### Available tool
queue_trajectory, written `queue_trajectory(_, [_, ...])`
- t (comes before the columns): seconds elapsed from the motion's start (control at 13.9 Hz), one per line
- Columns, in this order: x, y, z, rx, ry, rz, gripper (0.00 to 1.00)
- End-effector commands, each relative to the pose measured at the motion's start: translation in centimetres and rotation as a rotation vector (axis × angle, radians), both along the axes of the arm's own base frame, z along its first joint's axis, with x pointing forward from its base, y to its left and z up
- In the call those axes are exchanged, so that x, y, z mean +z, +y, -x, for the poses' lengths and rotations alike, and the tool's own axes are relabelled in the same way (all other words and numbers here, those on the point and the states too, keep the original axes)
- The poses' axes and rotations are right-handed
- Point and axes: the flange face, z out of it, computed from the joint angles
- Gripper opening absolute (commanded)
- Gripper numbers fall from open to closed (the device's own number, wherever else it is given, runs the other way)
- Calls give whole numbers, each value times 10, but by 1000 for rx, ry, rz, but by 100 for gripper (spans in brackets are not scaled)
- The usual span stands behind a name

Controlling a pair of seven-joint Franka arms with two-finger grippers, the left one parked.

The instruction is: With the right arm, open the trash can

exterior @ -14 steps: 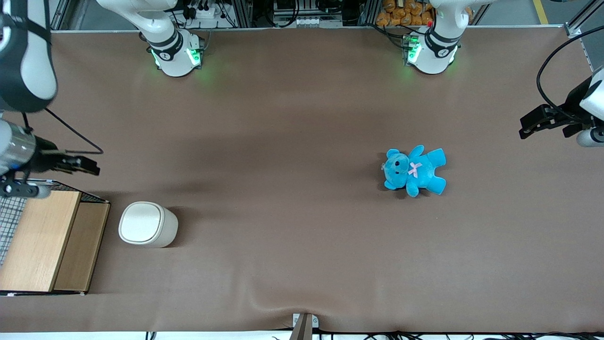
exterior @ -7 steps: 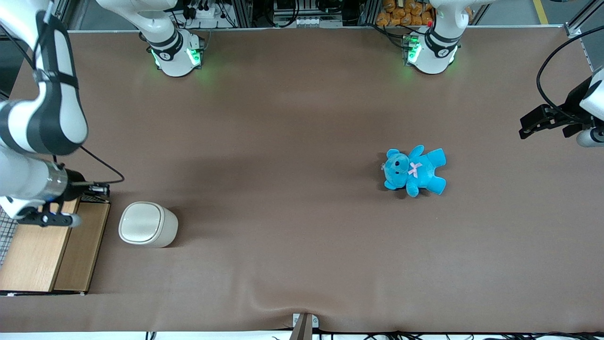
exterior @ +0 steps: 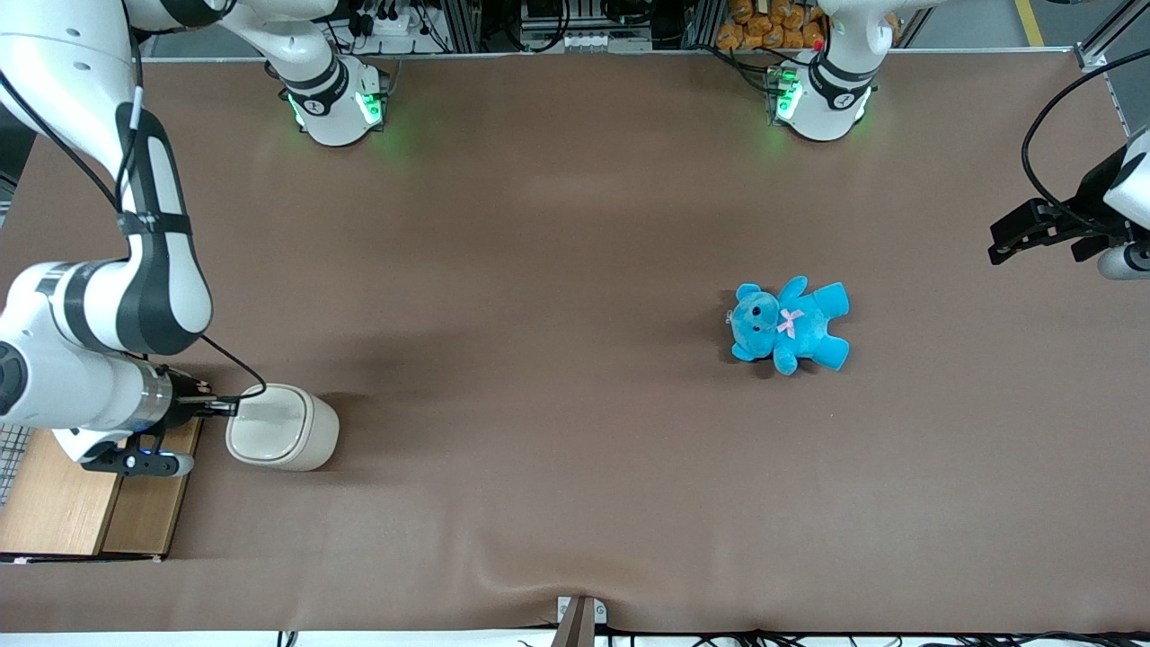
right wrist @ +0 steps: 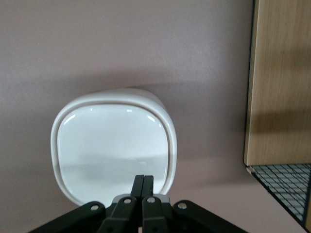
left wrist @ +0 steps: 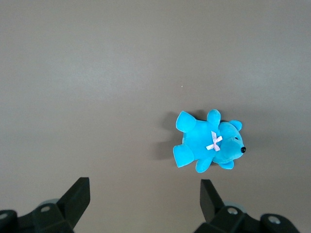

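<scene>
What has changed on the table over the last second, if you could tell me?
The right arm has swung in from the table's edge, bringing the gripper with fingers shut to the rim of the trash can's lid. It holds nothing. The trash can, lid closed, the blue teddy and the wooden box have not moved.

The brown table [exterior: 575,225] carries the trash can [exterior: 281,427], teddy [exterior: 791,323] and wooden box [exterior: 90,494].

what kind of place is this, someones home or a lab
Most likely a robotics lab, not a home: two arm bases bolted along a brown-covered table, equipment racks at its edge, staged props. The right arm's hand, shut, hovers over the trash can; a teddy lies apart.
</scene>
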Motion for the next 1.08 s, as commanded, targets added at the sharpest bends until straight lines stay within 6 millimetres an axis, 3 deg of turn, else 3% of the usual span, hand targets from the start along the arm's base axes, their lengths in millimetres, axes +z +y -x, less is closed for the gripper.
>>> queue_trajectory(0.0, [-4,6,-12,-11,-37,5,0])
queue_trajectory(0.29, [-22,17,-15,-30,-38,-50,0])
queue_trajectory(0.5, [-23,28,-14,-66,-33,-60,0])
queue_trajectory(1.01, [-24,19,-20,-51,-88,-52,0])
